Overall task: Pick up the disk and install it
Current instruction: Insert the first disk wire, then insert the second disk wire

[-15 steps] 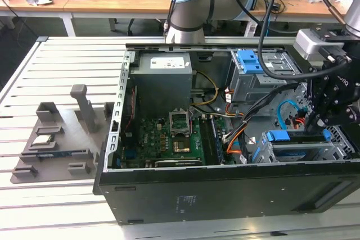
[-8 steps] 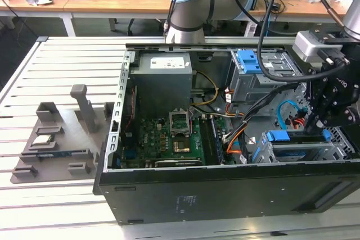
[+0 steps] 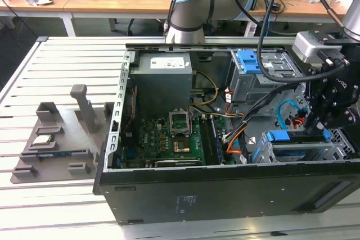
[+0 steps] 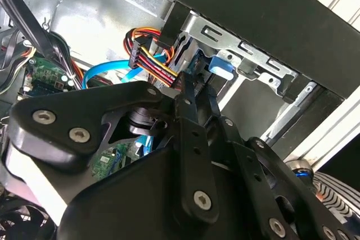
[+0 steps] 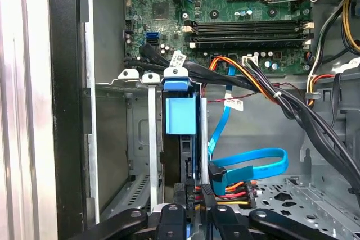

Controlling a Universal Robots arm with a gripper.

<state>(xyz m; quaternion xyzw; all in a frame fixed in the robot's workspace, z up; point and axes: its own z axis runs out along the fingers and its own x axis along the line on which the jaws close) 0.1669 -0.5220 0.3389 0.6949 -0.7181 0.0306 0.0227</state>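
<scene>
**Operator:** Gripper (image 3: 318, 125) position?

**Technician:** Inside the computer case (image 3: 225, 195), at the case's end on the exterior view's right, directly over the drive cage (image 5: 140, 139) in the case's near corner.

**Operator:** Jaw state?

**Technician:** Part open. In both wrist views, narrow at the tip and in line with the cage slot. Grip or contact not confirmed from either wrist view.

**Operator:** Disk (image 5: 181, 115) location?

**Technician:** Seated on edge in the cage slot inside the case, blue bracket end toward the case's middle and facing the motherboard (image 5: 225, 4). In the exterior view, blue bracket (image 3: 279, 136) visible at the cage top, just beside the gripper.

**Operator:** Nearest items?

**Technician:** Multicoloured power cable (image 5: 233, 188) just beside the gripper tip (image 5: 191, 195). Blue data cable (image 5: 253, 161) looped over the case floor next to the cage. Power supply box (image 3: 163, 77) at the case's far corner, well apart from the gripper.
</scene>
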